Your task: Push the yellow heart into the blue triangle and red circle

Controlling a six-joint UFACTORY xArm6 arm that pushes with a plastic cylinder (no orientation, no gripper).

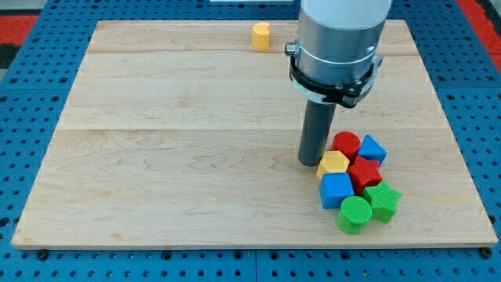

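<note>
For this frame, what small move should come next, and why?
Probably draw my tip away from the cluster toward the view's top. The yellow heart sits alone at the top edge, far from the red circle and blue triangle, while my tip is beside those.

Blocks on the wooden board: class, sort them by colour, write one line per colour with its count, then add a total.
Yellow: 2, a heart at the view's top and a block touching my tip.
Red: 2, a circle and a star-like block.
Blue: 2, a triangle and a cube.
Green: 2, a cylinder and a star-like block.
Total: 8
</note>
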